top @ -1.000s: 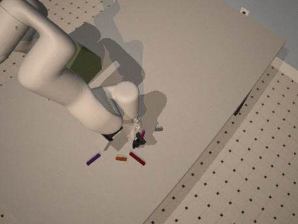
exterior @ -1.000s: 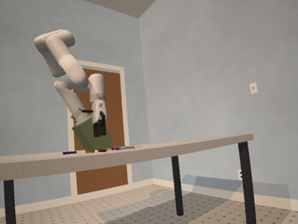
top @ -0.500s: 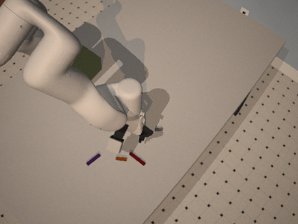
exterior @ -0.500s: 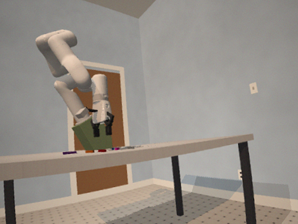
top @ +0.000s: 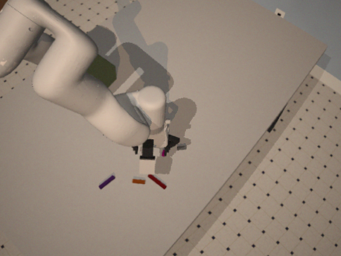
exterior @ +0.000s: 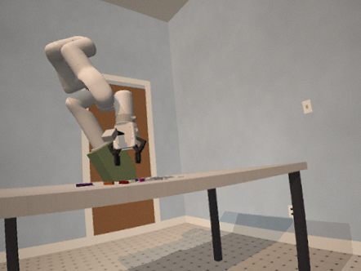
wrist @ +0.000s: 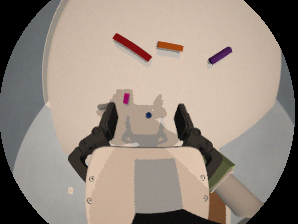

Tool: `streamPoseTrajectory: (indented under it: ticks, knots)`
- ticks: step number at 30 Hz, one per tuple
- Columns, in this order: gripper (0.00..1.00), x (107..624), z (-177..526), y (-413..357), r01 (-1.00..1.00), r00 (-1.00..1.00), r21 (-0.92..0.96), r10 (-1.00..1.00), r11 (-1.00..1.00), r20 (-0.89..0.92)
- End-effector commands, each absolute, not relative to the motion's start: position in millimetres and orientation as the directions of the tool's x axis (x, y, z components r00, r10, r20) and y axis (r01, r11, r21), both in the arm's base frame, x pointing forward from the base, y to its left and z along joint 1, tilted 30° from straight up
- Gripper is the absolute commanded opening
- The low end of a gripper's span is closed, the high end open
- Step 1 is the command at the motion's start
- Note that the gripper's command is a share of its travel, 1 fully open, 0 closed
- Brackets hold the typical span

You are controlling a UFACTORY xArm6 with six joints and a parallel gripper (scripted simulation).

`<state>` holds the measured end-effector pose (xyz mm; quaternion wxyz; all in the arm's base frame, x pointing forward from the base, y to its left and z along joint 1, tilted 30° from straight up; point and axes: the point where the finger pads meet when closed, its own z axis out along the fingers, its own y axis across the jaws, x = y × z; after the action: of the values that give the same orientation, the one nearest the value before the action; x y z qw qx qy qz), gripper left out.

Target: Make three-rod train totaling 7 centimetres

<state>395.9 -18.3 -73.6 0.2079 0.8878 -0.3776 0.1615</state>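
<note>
Table [top: 239,80] bears purple [top: 107,181], orange [top: 138,180], red [top: 157,181] rods (perhaps 3 more).
</note>
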Motion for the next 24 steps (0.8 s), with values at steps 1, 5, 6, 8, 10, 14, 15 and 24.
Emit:
streamPoseTrajectory:
  ticks: [1,5,6,8,10,14,15,24]
  knots:
    - [1.00,396.1,-76.0,-12.5,-0.619,0.777,0.323,-0.498,-0.716,0.385]
    - [1.00,395.5,-77.9,-9.5,-0.542,0.832,0.359,-0.427,-0.760,0.353]
    - [1.00,395.4,-78.3,-8.8,-0.525,0.843,0.366,-0.411,-0.769,0.346]
    - [1.00,395.0,-79.3,-7.3,-0.485,0.867,0.382,-0.375,-0.787,0.328]
    - [1.00,394.7,-80.3,-5.7,-0.440,0.891,0.398,-0.334,-0.805,0.309]
    - [1.00,393.9,-82.3,-2.5,-0.349,0.930,0.427,-0.252,-0.834,0.267]
    - [1.00,393.7,-82.8,-1.7,-0.325,0.939,0.434,-0.231,-0.840,0.257]
    - [1.00,392.0,-87.0,4.9,-0.121,0.986,0.479,-0.049,-0.869,0.160]
